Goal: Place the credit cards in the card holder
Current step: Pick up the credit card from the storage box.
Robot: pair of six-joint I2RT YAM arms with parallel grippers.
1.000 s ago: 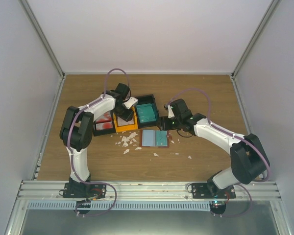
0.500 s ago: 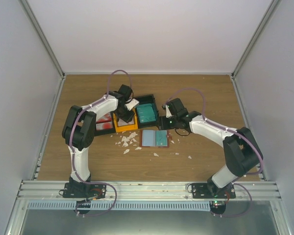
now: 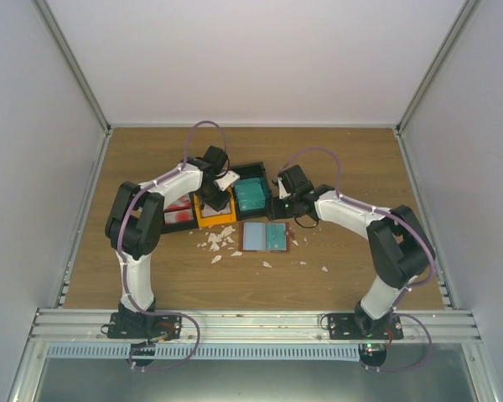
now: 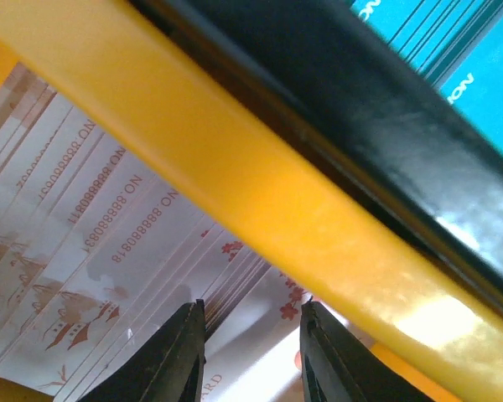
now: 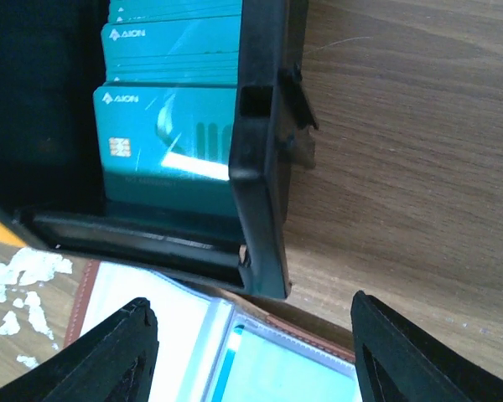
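Note:
The card holder (image 3: 264, 236) lies open on the table in front of the bins, and its right pocket shows teal. Teal credit cards (image 3: 251, 194) fill the black bin (image 5: 260, 151), red ones (image 3: 178, 213) lie in the leftmost bin, and pale pinkish-grey ones (image 4: 84, 226) are stacked in the orange bin (image 4: 235, 184). My left gripper (image 4: 251, 352) is down inside the orange bin with its jaws narrow but apart, straddling the top pale card. My right gripper (image 5: 251, 352) stands wide open over the black bin's near corner and the holder (image 5: 176, 327).
White scraps (image 3: 218, 243) litter the wood in front of the orange bin and left of the holder. The three bins are joined in a row at mid table. Grey walls enclose the table on three sides.
The left jaws have narrowed over the pale cards. The right arm has swung left, bringing its open gripper to the black bin's corner above the holder.

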